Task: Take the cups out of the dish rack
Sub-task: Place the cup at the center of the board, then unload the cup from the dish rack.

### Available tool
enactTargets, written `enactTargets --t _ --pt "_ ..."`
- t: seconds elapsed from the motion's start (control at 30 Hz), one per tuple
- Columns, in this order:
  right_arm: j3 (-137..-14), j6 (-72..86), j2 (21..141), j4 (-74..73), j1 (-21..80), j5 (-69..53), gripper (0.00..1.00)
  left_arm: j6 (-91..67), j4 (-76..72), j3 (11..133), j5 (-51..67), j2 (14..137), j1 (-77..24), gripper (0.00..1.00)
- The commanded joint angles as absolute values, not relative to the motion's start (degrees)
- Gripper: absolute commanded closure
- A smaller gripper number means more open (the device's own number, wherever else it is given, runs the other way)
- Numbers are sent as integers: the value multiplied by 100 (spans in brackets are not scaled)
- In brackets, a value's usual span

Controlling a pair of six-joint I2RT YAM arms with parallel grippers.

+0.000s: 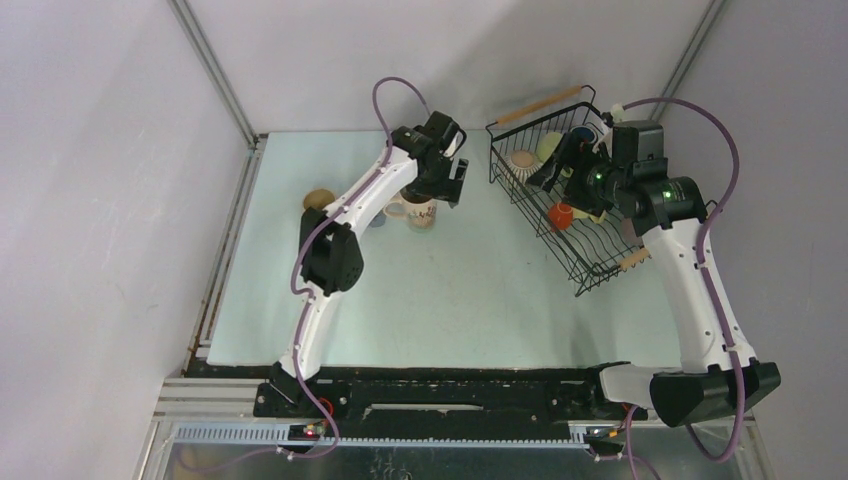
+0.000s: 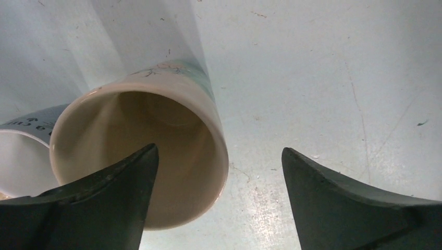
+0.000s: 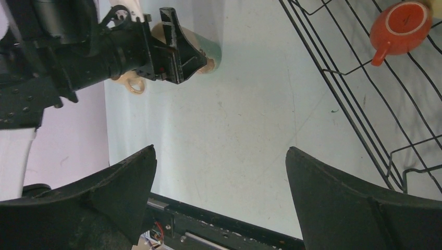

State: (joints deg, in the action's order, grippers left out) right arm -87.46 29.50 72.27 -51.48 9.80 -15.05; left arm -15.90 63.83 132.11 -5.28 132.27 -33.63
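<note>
- Left claw [image 2: 219, 151]: jaws wide apart, gripping nothing; one finger [image 2: 120, 187] hangs over the mouth of the cream floral-printed cup [image 2: 130, 140], the other finger [image 2: 333, 192] is outside it over bare table, so the cup's near wall lies between them
- Floral cup stands mouth up on the pale blue-green table [image 1: 480, 300], left of centre in the top view, directly under the left claw
- White cup with dark lettering [image 2: 21, 156] touches or sits just beside the floral cup, at the left edge of the left wrist view
- Round tan cup [image 1: 318, 199] sits on the table further left, near the table's left edge
- Right claw [image 3: 220, 150]: jaws fully spread, holding nothing; bare table shows between the fingers
- Black wire dish rack with light wooden bar handles [image 1: 605, 262] sits in the upper right of the top view, partly under the right arm
- In the rack: small orange-red cup [image 1: 561, 214], ribbed beige cup [image 1: 522, 160], pale yellow-green cup [image 1: 548, 147], dark blue cup [image 1: 583, 132]
</note>
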Motion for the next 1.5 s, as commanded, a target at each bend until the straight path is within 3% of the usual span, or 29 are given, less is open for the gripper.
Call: enactTargets --t 0.0,0.37,0.93,1.47 --pt "-8921 2779 7248 -5232 1028 -1243 0 -1485 6139 13676 -382 12480 -3337 1" --pt "-9341 2704 7595 -5613 997 -203 0 -1412 5569 12739 -187 10820 -3359 0" --pt "-9413 2867 9046 -5248 421 1042 1 -1574 3883 8402 694 7046 -4143 0" --pt "-9793 2917 10710 -4374 378 1439 12 -1749 3879 7258 943 5869 -4463 0"
